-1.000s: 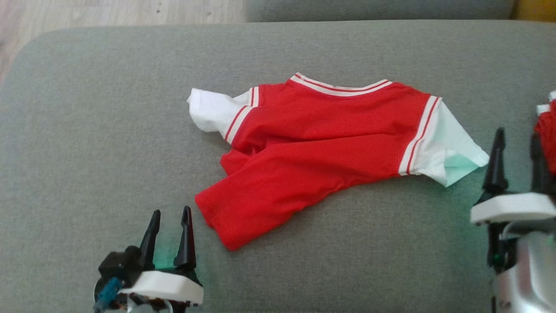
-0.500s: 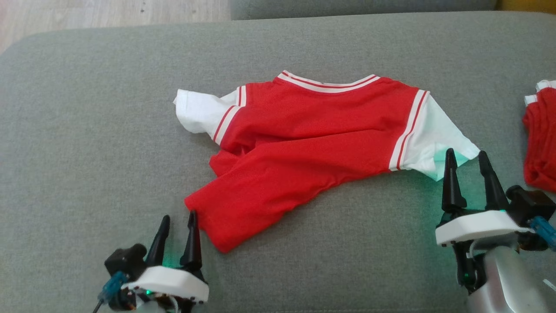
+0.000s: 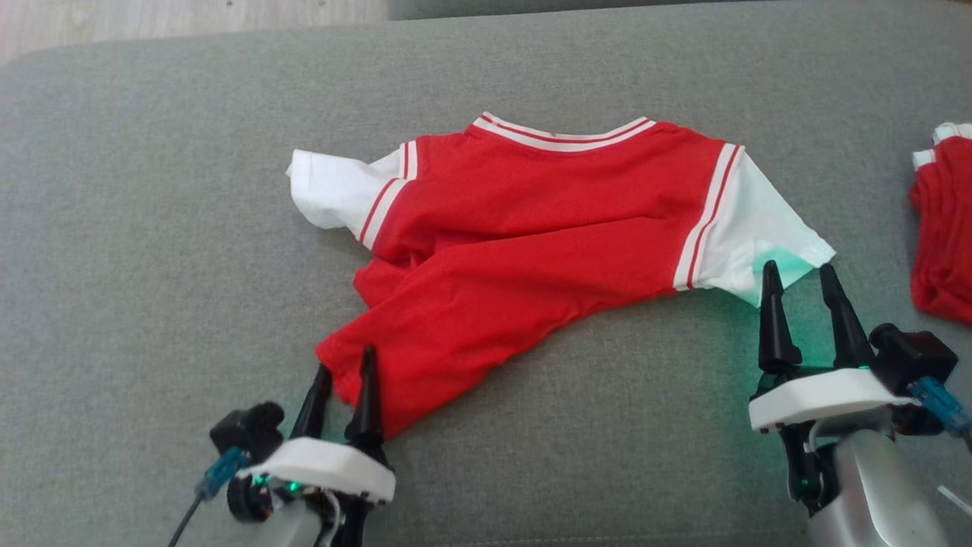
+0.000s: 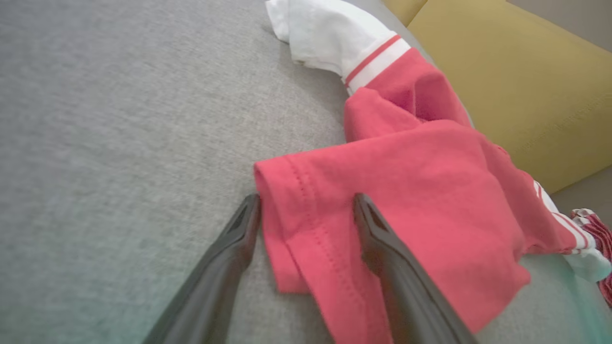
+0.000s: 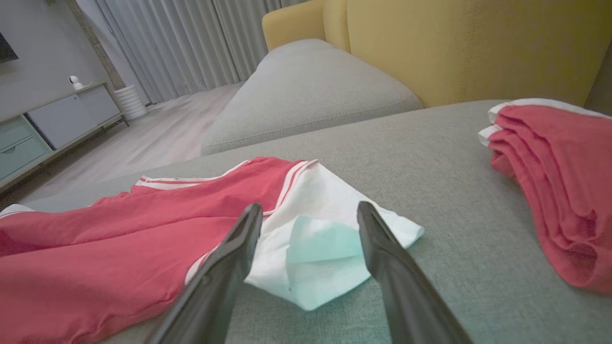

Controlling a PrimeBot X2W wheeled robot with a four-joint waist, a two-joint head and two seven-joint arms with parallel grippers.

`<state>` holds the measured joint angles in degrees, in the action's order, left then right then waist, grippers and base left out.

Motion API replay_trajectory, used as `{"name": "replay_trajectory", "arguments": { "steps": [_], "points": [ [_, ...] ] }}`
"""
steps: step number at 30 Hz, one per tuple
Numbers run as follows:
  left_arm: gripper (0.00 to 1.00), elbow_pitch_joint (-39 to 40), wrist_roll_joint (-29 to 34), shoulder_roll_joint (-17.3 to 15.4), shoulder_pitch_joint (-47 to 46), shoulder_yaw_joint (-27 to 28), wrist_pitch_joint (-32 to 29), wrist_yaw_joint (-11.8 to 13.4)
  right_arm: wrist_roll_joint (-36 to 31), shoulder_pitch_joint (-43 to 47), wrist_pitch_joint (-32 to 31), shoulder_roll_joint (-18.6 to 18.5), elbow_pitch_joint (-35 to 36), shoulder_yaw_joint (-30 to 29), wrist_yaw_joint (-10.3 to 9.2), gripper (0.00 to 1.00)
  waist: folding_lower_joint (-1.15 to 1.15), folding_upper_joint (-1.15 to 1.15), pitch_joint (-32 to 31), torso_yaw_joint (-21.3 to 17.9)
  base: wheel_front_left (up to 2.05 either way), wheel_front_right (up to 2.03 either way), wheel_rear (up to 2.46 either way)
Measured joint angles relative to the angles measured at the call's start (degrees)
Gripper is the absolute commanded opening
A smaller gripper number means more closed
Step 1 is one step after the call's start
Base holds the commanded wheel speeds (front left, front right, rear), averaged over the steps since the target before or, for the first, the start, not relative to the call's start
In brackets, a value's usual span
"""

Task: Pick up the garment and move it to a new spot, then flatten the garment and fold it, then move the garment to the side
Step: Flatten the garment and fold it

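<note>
The garment (image 3: 531, 251) is a red T-shirt with white sleeves and red-and-white striped trim, lying crumpled on the grey sofa seat (image 3: 152, 266). My left gripper (image 3: 346, 360) is open at its lower hem corner; in the left wrist view the red hem (image 4: 306, 224) lies between the two fingers, one finger resting on the cloth. My right gripper (image 3: 797, 270) is open at the white right sleeve (image 3: 759, 228); in the right wrist view the sleeve's end (image 5: 315, 248) lies between the spread fingers.
A stack of folded red garments (image 3: 942, 220) with white edges lies at the seat's right edge, close to my right arm. A yellow sofa back (image 5: 468, 43) and a second grey cushion (image 5: 311, 86) stand beyond. Wooden floor (image 3: 152, 19) lies past the far left edge.
The left gripper has moved forward and right until its fingers straddle the red hem corner. The right gripper swung left to the white sleeve. The head view shifted a little.
</note>
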<state>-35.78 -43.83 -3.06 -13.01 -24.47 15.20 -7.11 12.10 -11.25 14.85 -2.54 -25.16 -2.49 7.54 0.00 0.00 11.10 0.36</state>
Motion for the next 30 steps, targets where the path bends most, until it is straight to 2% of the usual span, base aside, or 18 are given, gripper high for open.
{"name": "replay_trajectory", "arguments": {
  "steps": [2, 3, 4, 9, 17, 24, 30],
  "points": [
    [1.00, 0.0, -1.7, -0.4, -1.1, -1.7, 0.0, 0.0, 0.0, 0.0, 0.0, 0.0, 0.0, 0.2, 0.00, 1.00, 0.00, 0.00, 0.3, -0.3, 0.00, 0.00, 0.00],
    [0.39, 0.0, -2.3, -0.6, -1.5, -2.2, 0.0, 0.0, 0.0, -0.1, 0.0, 0.0, 0.0, 0.3, 0.00, 1.00, 0.00, 0.00, 0.4, -0.4, 0.00, 0.00, 0.00],
    [0.00, 0.0, -2.7, -1.0, -1.9, -2.7, 0.0, 0.0, 0.0, -0.1, 0.0, 0.0, 0.0, 0.4, 0.00, 1.00, 0.00, 0.00, 0.5, -0.5, 0.00, 0.00, 0.00],
    [0.00, -0.3, -3.0, -2.2, -2.9, -3.4, -0.1, 0.0, 0.0, -0.3, 0.0, 0.0, 0.0, 0.4, 0.00, 1.00, 0.00, 0.00, 1.0, -1.0, 0.00, 0.00, 0.00],
    [0.00, -0.6, 1.8, -4.4, -6.3, 0.5, -0.3, 0.0, 0.5, -0.4, 0.0, 0.0, 0.0, 0.3, 0.00, 1.00, 0.00, 0.00, 1.7, -1.3, 0.00, 0.00, 0.00],
    [0.00, -2.4, 6.8, -6.7, -10.3, 1.4, -0.5, -0.5, 0.5, -1.6, 0.0, 0.0, 0.3, 0.6, 0.00, 1.00, 0.01, 0.00, 2.7, -1.8, 0.00, 0.00, 0.00],
    [0.00, -1.2, 15.4, -7.6, -13.7, 9.9, -0.5, -0.5, 0.5, -2.2, 0.0, 0.0, 0.5, 0.5, 0.00, 1.00, 0.01, 0.00, 2.4, -2.3, 0.00, 0.00, 0.00]
  ]
}}
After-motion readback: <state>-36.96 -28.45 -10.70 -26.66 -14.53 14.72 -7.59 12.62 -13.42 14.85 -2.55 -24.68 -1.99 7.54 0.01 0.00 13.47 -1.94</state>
